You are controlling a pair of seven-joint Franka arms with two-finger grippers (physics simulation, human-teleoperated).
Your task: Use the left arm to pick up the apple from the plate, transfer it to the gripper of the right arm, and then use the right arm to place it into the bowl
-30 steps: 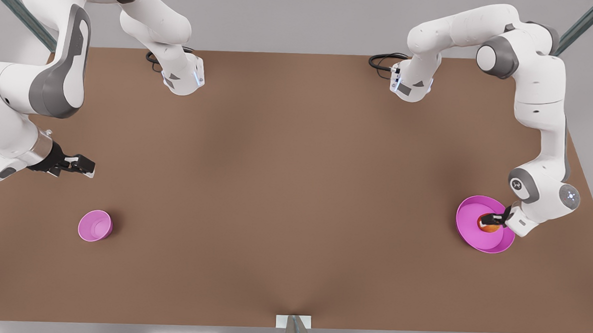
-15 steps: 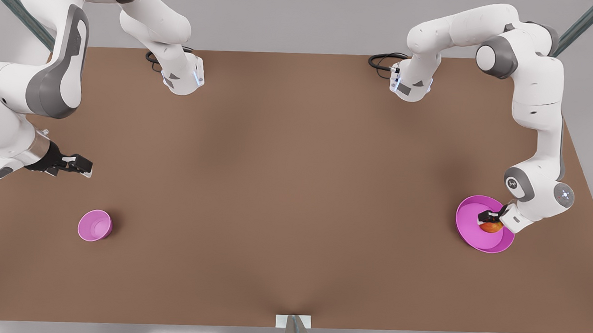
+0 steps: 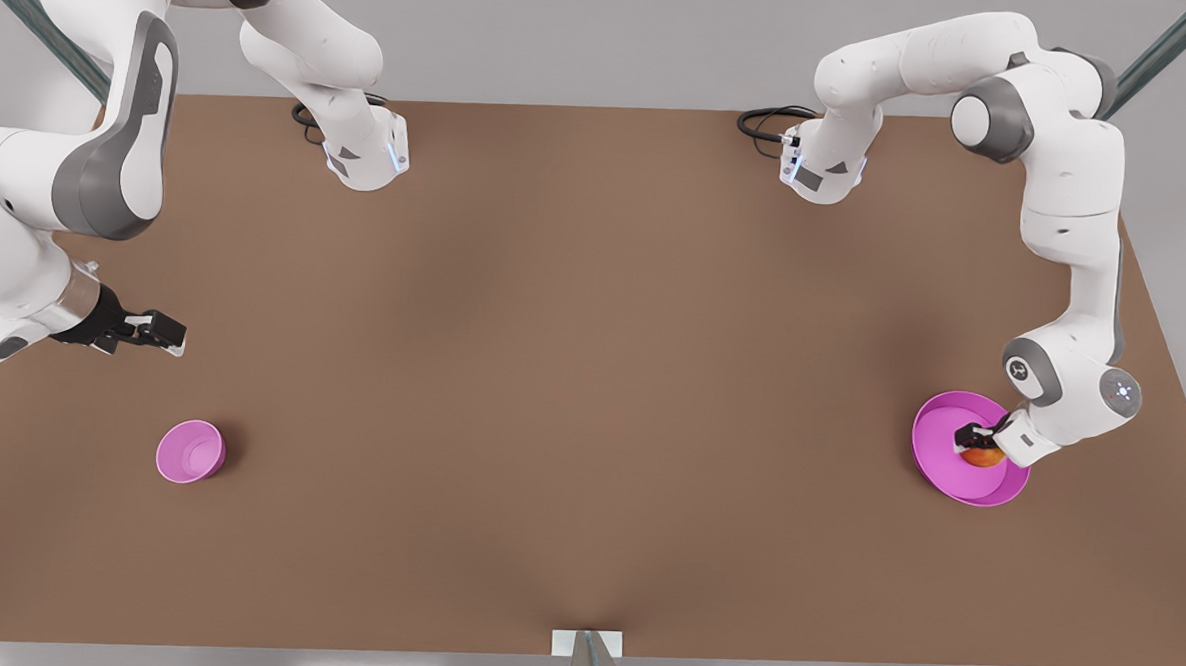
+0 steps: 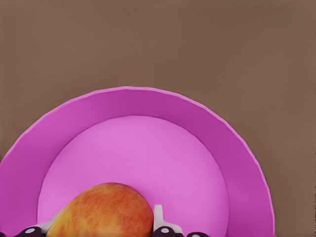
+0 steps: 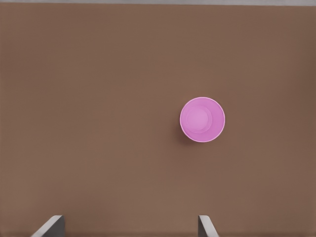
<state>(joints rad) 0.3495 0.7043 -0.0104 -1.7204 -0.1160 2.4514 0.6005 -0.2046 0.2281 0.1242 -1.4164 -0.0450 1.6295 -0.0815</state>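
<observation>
The red-orange apple (image 3: 984,456) lies in the wide pink plate (image 3: 947,481) at the front view's right. My left gripper (image 3: 979,440) reaches down into the plate and is shut on the apple. In the left wrist view the apple (image 4: 101,211) sits between the white fingertips (image 4: 158,218), both touching its sides, with the plate (image 4: 148,102) under it. The small pink bowl (image 3: 189,452) stands at the front view's left. Above and behind it my right gripper (image 3: 158,334) hovers open and holds nothing. The right wrist view has the bowl (image 5: 202,119) ahead of the right gripper (image 5: 128,227).
Both arm bases (image 3: 365,158) stand at the far edge of the brown table (image 3: 591,373), each with a black cable (image 3: 767,120) beside it. A wide stretch of bare table separates bowl and plate. A small white bracket (image 3: 587,645) sits at the near edge.
The left gripper has drawn its fingers in around the apple and the left wrist shifted slightly toward the table's middle. The right gripper has edged a little toward the front view's left.
</observation>
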